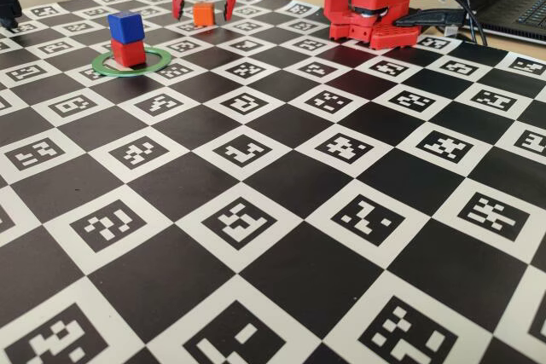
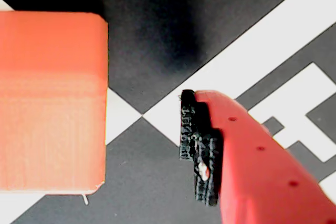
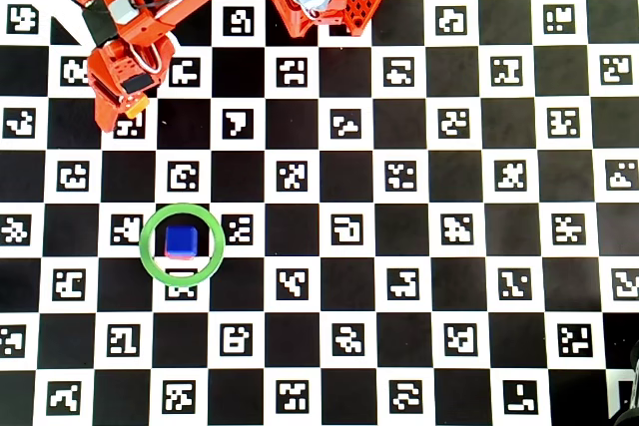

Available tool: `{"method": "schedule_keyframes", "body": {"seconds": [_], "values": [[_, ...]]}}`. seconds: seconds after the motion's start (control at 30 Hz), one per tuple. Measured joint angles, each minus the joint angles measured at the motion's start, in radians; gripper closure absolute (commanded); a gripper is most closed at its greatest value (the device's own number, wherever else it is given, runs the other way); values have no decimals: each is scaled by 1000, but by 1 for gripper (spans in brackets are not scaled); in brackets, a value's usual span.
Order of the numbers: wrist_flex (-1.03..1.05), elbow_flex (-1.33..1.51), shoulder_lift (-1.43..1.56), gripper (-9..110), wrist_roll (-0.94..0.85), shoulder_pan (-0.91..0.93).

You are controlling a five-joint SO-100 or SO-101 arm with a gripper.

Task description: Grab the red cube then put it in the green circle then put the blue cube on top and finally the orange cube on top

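Blue cube [image 1: 125, 27] sits on the red cube [image 1: 129, 52] inside the green circle [image 1: 159, 61], toward the table's far left. Claw [image 1: 203, 16] is spread wide, straddling the orange cube [image 1: 203, 14] near the far edge, not pinching it.

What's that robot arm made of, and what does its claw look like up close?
The arm looks like bright red plastic, blocky, with black cables trailing off its base. Its gripper has two slim pointed red fingers; the wrist view shows a ridged black pad along one finger's inner edge.
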Motion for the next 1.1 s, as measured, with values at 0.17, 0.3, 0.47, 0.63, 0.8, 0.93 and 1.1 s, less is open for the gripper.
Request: {"method": "schedule_keyframes", "body": {"seconds": [0.17,0.3,0.47,0.63,0.8,0.93,1.1], "values": [[-21,0,-12,64,0,0],[-34,0,-12,66,0,0],[-54,0,-12,72,0,0],[-72,0,-12,78,5,3],[-75,-3,-12,83,6,12],[-75,-3,-12,88,20,12],[-75,-3,-12,92,21,12]]}}
